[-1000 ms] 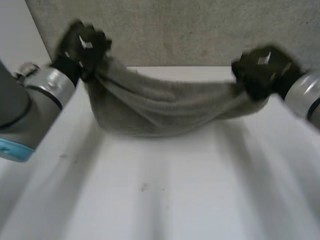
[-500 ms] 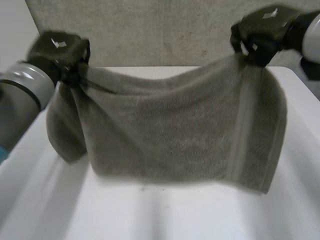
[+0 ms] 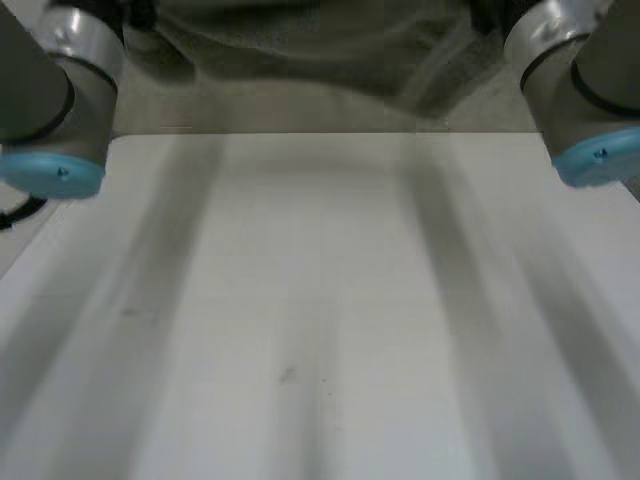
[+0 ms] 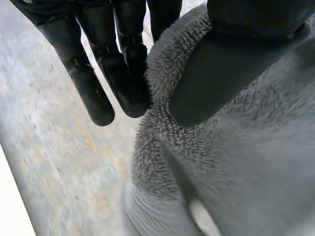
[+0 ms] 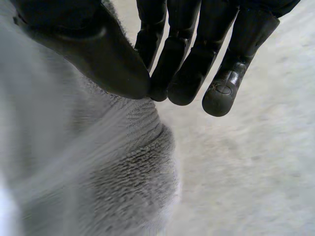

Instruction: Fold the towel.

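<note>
Since a moment ago the towel (image 3: 300, 45) has risen high above the desk (image 3: 320, 300), left hand (image 4: 231, 64) and right hand (image 5: 88, 44) each pinching its edge between thumb and fingers; such shallow pinches may slip.

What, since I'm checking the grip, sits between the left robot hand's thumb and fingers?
A bunched fold of the grey towel, pinched there by the left robot hand; the left wrist view shows it.

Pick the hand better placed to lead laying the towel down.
Neither clearly, probably both together: left hand and right hand each pinch the towel between thumb and fingers, lifted clear of the table.
</note>
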